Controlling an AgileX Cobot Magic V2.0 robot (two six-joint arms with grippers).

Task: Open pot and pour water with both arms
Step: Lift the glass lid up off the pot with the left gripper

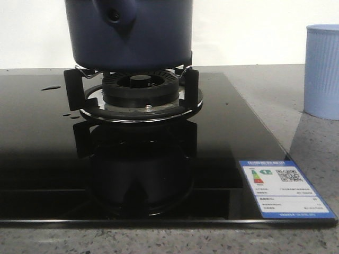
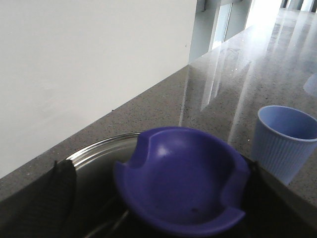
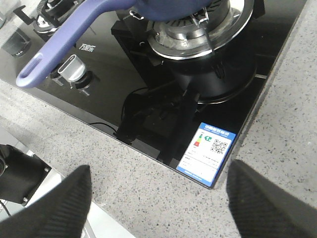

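Note:
The dark navy pot stands on the burner's pan support, its handle stub facing the camera. Neither gripper shows in the front view. In the left wrist view my left gripper is open and straddles the lid's blue knob. One black finger stands apart from the knob over the silvery lid. In the right wrist view my right gripper is wide open and empty above the granite counter in front of the hob. The pot's long handle reaches towards that counter edge.
A pale blue ribbed cup stands on the counter right of the black glass hob; it also shows in the left wrist view. The burner, an energy label and control knobs are on the hob.

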